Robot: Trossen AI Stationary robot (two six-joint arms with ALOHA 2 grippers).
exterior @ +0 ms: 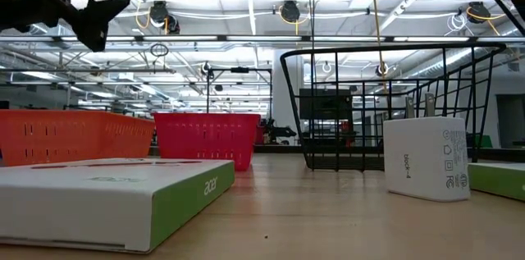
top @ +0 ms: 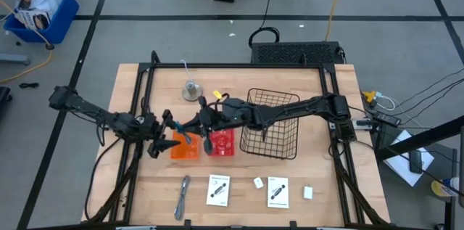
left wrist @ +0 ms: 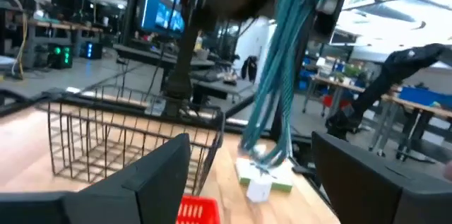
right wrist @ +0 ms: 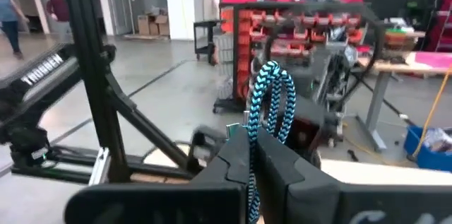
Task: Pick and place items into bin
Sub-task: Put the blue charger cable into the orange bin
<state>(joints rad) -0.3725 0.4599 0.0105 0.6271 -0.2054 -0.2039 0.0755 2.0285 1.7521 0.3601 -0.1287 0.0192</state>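
My right gripper (top: pixel 197 125) reaches across the black wire basket (top: pixel 272 122) and is shut on a teal braided cord (top: pixel 190 137) above the orange bin (top: pixel 183 149). My left gripper (top: pixel 164 143) is open beside that bin. In the left wrist view its fingers (left wrist: pixel 152 181) stand on either side of the hanging cord (left wrist: pixel 279 90) without touching it. A grey metal tool (top: pixel 183 196), two white boxes (top: pixel 218 189) (top: pixel 277 191) and two tiny white blocks (top: pixel 258 183) (top: pixel 308 193) lie flat on the table near its front edge. My right gripper pinches the teal cord between its two shut fingers (right wrist: pixel 236 164). A bent loop of the cord (right wrist: pixel 272 100) sticks out past the fingertips. The rest hangs slack in several strands (left wrist: pixel 282 54) below the gripper, clear of the table, over the orange bin.
A red bin (top: pixel 221 143) stands between the orange bin and the wire basket. A round grey bell-like object (top: pixel 191 91) stands at the back. In the low view one white block (exterior: pixel 425 157) and a white and green box lie close to the camera.
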